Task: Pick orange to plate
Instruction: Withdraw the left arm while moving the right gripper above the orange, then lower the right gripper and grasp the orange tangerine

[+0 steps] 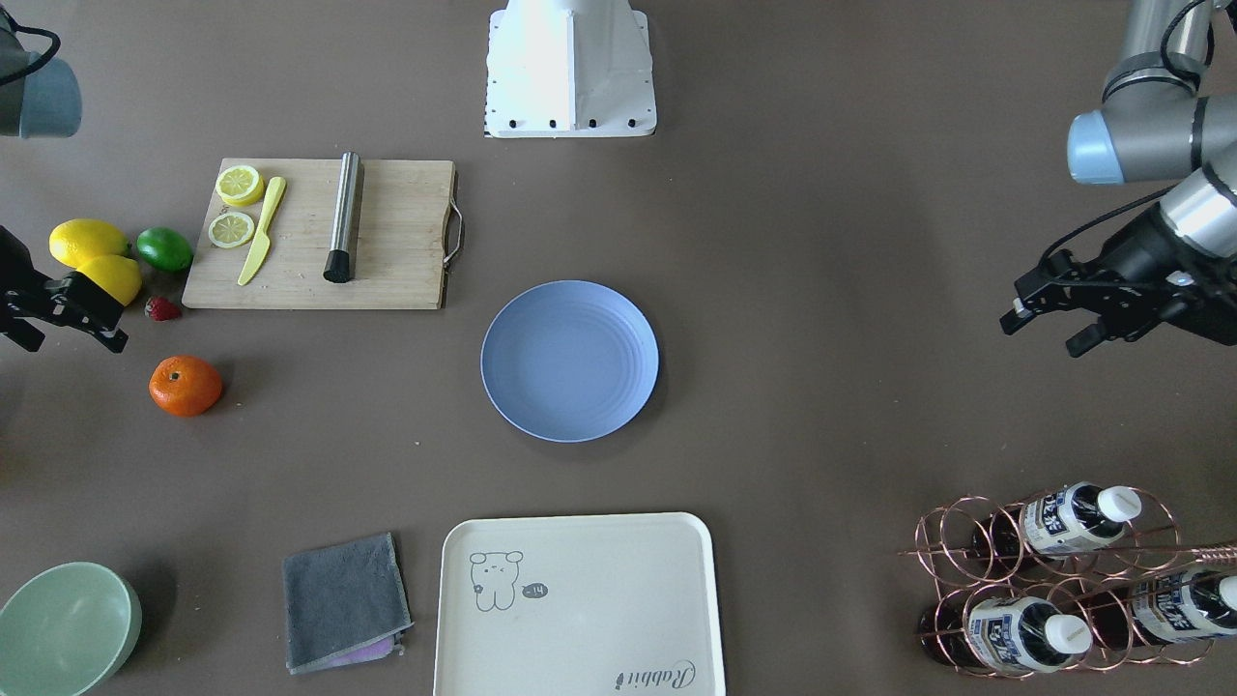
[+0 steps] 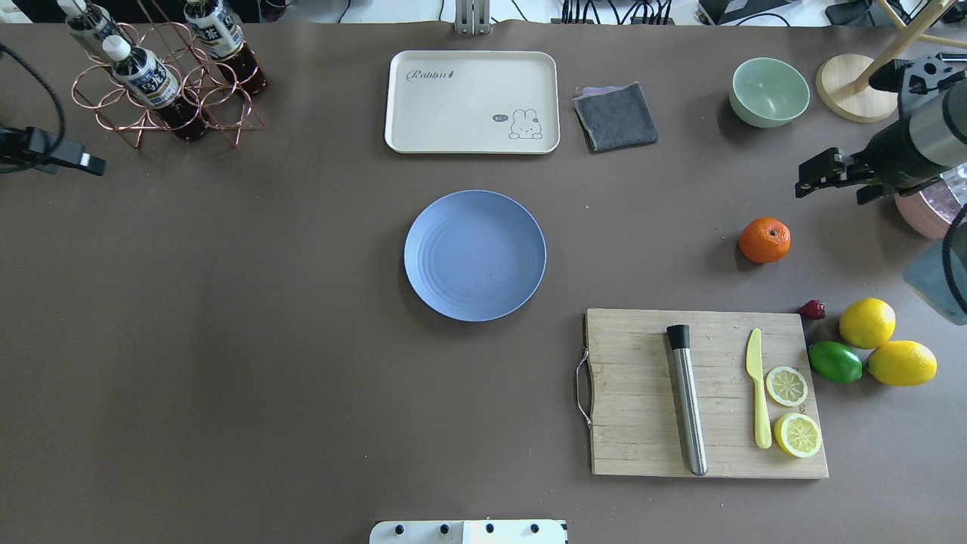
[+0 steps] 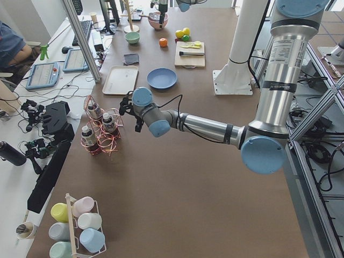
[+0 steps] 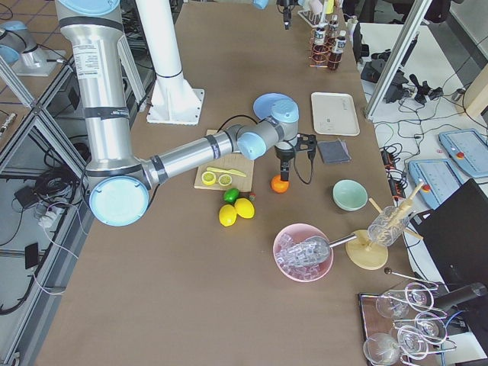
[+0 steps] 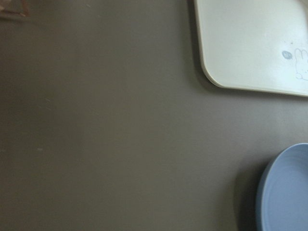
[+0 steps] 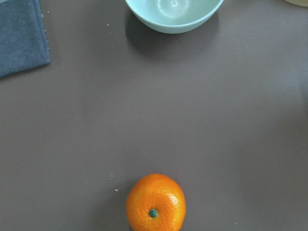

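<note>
Orange (image 6: 155, 204) on bare table (image 2: 227, 340) – well apart from plate (image 2: 474, 255).
R gripper (image 2: 831, 193) wide open, near, empty; L gripper (image 1: 1042, 336) open too. Prob. light, firm, rolls – pinch across equator from above.

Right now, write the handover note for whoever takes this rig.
Right gripper: open and empty. It hovers close to the orange without touching it.
Left gripper: open and empty, out at its own end of the table, far from both things.
Orange: on the bare table on the right arm's side, just beyond the cutting board.
Plate: mid-table, with nothing on it.
Done: only the approach; the orange is not yet grasped.
Left: close the right gripper on the orange, carry it to the plate and release it there.
</note>
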Robot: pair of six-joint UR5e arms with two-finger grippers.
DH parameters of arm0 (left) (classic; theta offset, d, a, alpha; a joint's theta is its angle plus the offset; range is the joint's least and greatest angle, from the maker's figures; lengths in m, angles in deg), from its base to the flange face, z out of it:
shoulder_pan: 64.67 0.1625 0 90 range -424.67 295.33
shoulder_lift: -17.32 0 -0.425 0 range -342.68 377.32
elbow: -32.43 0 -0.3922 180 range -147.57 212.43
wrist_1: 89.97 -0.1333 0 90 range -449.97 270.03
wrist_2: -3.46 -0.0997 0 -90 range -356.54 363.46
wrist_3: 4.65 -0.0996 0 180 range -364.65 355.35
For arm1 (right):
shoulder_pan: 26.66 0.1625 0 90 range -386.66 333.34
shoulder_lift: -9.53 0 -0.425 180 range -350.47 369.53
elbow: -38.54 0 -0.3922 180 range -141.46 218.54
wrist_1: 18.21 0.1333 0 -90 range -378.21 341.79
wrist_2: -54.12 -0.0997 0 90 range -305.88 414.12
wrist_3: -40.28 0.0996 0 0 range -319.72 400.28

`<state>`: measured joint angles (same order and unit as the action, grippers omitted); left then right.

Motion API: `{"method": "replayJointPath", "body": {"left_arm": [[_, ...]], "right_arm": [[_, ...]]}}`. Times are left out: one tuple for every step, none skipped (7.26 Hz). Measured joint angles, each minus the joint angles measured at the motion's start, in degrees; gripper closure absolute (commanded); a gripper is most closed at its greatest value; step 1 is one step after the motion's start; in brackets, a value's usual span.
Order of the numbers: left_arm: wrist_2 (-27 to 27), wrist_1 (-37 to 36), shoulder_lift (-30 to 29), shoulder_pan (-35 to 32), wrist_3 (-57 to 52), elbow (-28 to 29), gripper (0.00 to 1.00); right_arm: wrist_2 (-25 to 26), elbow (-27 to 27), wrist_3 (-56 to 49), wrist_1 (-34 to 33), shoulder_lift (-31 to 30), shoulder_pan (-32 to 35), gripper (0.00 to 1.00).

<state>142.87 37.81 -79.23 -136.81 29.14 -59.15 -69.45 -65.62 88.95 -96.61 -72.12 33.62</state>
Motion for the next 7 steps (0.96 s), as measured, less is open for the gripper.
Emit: {"method": "replayJointPath", "body": {"left_arm": [[1.5,-7.6,1.4,-6.3,-12.8,-0.1,0.0],[2.4,-17.1,1.6,-11.9,-25.4,-0.4,0.0],[2.5,-26.8,0.9,-15.6,-35.4,-0.5,0.0],[2.3,-33.2,0.1,-17.3,-41.1,-0.7,0.0],[2.2,-36.1,0.5,-17.9,-43.7,-0.8,0.0],[2.2,-37.0,1.4,-18.2,-44.6,-0.9,0.0],[2.3,-37.3,1.9,-18.2,-44.9,-1.0,0.0]], "right_arm": [[2.1,0.5,0.8,-3.4,2.5,-2.3,0.04],[3.3,1.4,0.9,-4.9,3.7,-3.8,0.04],[3.8,2.3,0.8,-5.4,4.2,-4.6,0.04],[3.9,3.3,0.4,-5.0,4.4,-5.3,0.04],[3.9,5.3,0.1,-2.6,4.5,-5.8,0.04],[3.9,8.2,0.0,1.6,4.4,-6.0,0.04],[3.8,10.8,0.0,5.5,4.3,-6.2,0.04]]}}
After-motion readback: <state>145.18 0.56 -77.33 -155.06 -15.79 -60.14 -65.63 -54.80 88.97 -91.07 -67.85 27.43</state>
